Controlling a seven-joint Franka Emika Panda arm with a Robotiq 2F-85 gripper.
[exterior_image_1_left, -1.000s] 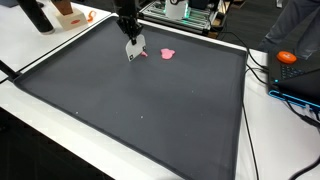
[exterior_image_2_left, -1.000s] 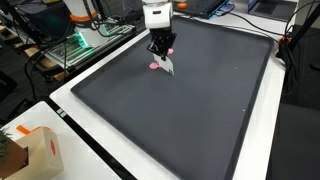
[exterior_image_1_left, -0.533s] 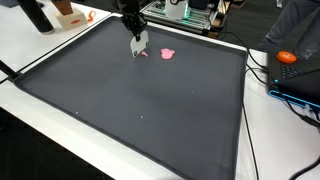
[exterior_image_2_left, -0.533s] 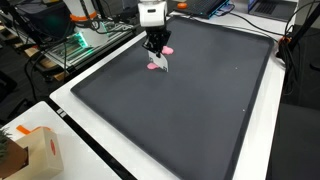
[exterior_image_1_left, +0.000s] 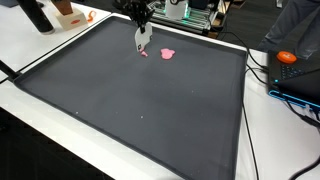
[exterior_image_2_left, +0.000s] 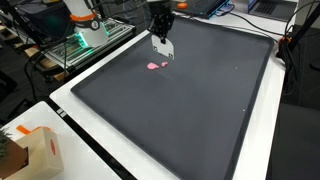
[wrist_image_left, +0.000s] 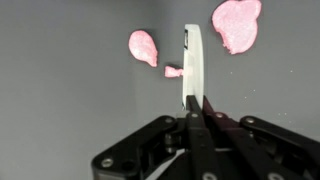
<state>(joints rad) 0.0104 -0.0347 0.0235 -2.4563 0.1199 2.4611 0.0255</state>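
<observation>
Wrist view, left to right: small pink blob (wrist_image_left: 143, 46); thin white card (wrist_image_left: 193, 60), seen edge-on, its near end pinched between the closed fingers of the gripper (wrist_image_left: 193, 108); larger pink blob (wrist_image_left: 236, 24). In both exterior views the card hangs over the dark mat (exterior_image_1_left: 130, 110), near its far edge, just beside the blobs.

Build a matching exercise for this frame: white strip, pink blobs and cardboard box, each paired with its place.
Things:
1. white strip
2. pink blobs
3. cardboard box

Places:
a. on the white table, off the mat
b. lying on the dark mat
c. pinched in the shut tool

Pairs: 1-c, 2-b, 3-a
</observation>
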